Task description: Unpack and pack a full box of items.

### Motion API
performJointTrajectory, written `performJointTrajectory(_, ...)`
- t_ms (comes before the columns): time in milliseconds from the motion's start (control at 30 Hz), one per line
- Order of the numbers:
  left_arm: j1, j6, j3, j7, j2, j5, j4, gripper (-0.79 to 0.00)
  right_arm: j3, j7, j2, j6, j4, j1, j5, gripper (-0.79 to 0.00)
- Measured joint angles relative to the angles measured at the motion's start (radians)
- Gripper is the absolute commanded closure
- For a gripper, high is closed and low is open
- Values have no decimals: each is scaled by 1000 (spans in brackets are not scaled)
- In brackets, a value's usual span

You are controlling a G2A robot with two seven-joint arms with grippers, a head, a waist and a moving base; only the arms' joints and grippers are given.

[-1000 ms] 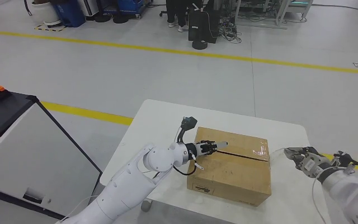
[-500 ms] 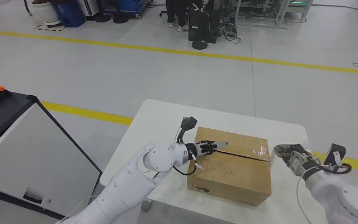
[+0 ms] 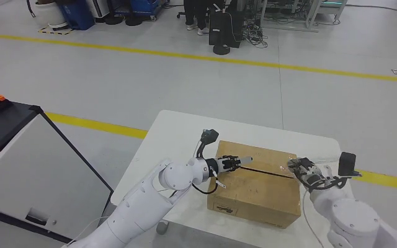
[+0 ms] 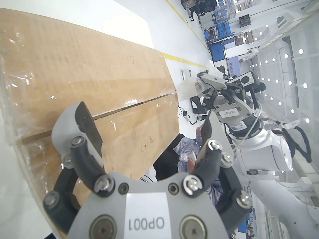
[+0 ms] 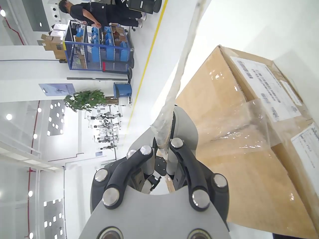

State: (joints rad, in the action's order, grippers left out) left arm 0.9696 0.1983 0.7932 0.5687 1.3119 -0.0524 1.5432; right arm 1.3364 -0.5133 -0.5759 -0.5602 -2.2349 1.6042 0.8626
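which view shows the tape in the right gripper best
Right wrist view: the tape runs as a long strip out of the shut right gripper. Left wrist view shows a bit at its tips; top view barely any.

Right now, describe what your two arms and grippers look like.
Both arms are glossy white rounded shells. The left arm carries a black camera at its wrist. The left gripper has a grey metal base, black linkages with silver screws, pale fingers with dark pads, and a white printed label. The right gripper matches; a black cable loops beside the right arm.
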Motion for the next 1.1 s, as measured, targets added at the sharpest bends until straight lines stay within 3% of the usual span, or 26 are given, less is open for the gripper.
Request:
performJointTrajectory(467,0,0,0,0,0,0,0,-785,-347,-55,-116,-72,114,-275,-127,0)
performJointTrajectory(833,0,0,0,0,0,0,0,-785,-422,-91,-171,-119,149,-313,-215,0)
performJointTrajectory(867,0,0,0,0,0,0,0,-785,-421,-91,-173,-124,151,-307,-224,-92)
performJointTrajectory(900,0,0,0,0,0,0,0,-785,-418,-90,-175,-127,151,-303,-229,-252)
performJointTrajectory(933,0,0,0,0,0,0,0,-785,-416,-87,-176,-131,152,-297,-233,-545)
performJointTrajectory(967,0,0,0,0,0,0,0,-785,-411,-82,-178,-136,151,-290,-240,-785)
performJointTrajectory(1100,0,0,0,0,0,0,0,-785,-389,-57,-180,-143,136,-263,-254,-785)
